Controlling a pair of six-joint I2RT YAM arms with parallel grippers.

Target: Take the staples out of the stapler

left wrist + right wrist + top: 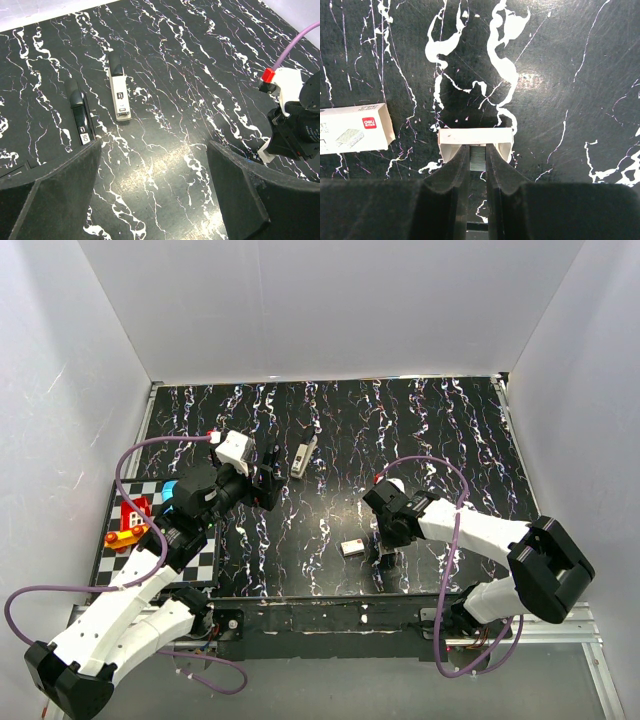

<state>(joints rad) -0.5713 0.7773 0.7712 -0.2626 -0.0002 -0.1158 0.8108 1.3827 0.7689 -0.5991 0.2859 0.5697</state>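
We see the stapler (80, 117) lying flat on the black marbled tabletop (450, 440). It is dark and slim, with a small white label at its near end. In the left wrist view it lies ahead of the left tool (150, 192), off to the left side, its near end just beyond the tip of the left finger (55, 190) and outside the gap between the two fingers. This tool is spread wide and holds nothing.

Just beside the stapler, to its right and roughly parallel with it, lies a pale stapler (119, 95) with a black far end. From above we can pick out this pale one (303, 455) just past the left tool (268, 475); we cannot make out the dark one there.

The right tool (477, 150) is well apart from the stapler, near the front edge of the tabletop. Its fingers are drawn almost together, pinching a small grey ribbed block (477, 159) that sits in an open white tray (475, 136). A white staple box (352, 129) with a red logo lies to one side of the tray, close to it but apart
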